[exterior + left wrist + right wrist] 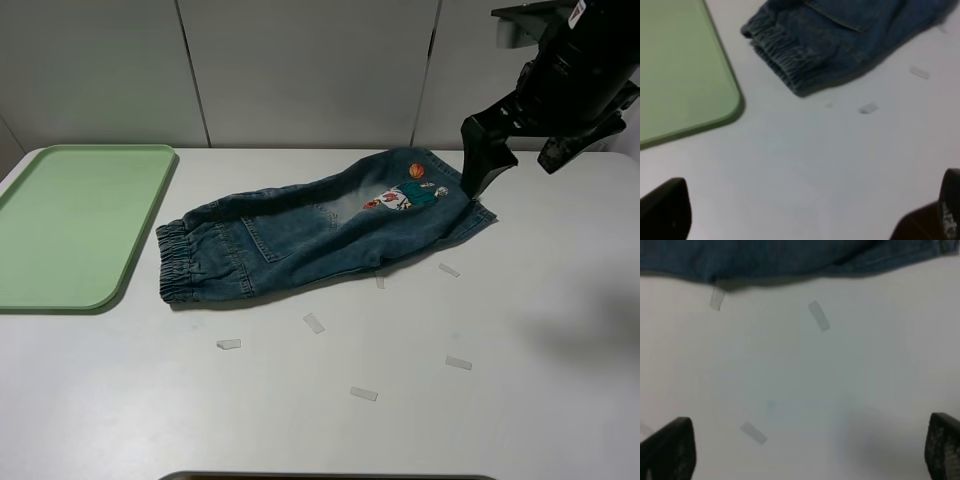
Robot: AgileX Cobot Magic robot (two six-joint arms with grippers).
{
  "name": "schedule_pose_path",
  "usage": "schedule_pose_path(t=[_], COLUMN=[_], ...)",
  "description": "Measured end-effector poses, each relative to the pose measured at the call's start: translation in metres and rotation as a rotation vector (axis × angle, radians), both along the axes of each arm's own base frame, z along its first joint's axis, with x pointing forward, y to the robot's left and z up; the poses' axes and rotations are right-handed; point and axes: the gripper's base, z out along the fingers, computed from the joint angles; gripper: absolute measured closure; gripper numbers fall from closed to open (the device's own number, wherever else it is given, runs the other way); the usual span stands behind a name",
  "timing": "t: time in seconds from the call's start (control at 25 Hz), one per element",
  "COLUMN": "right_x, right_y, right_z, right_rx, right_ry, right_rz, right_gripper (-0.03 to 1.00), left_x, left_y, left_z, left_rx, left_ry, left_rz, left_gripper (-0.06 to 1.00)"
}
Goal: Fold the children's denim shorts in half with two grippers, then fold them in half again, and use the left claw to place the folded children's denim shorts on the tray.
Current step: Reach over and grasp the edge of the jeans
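Observation:
The children's denim shorts (300, 235) lie flat across the middle of the white table, elastic waistband at the left and the cartoon patch near the leg hem at the right. The light-green tray (70, 220) lies empty at the far left. My right gripper (520, 170) hangs open and empty high over the table beside the shorts' right end. In the right wrist view its fingers stand wide apart (805, 450) over bare table, below the shorts' edge (790, 257). My left gripper (805, 210) is open and empty, out of the exterior view, facing the waistband (785, 60) and the tray corner (715, 100).
Several small strips of clear tape lie on the table in front of the shorts, such as one (314, 322) near the middle and one (458, 363) to the right. A white panelled wall stands behind the table.

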Motion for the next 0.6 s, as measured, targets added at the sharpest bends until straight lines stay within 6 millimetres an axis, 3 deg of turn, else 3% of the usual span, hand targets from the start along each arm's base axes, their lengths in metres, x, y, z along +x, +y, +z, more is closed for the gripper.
schedule_pose_path(t=[0.24, 0.44, 0.6], right_x=[0.013, 0.037, 0.069], right_y=[0.000, 0.001, -0.008], right_z=[-0.004, -0.036, -0.057], right_rx=[-0.014, -0.089, -0.107], right_ry=[-0.086, -0.085, -0.053], right_rz=[-0.011, -0.003, -0.043], right_gripper=[0.28, 0.27, 0.27], left_x=[-0.002, -0.004, -0.005], left_y=[0.000, -0.001, -0.001], left_z=[0.000, 0.000, 0.000], left_rx=[0.002, 0.002, 0.002], left_ry=[0.000, -0.001, -0.001], left_rz=[0.236, 0.426, 0.509], left_gripper=[-0.04, -0.04, -0.04])
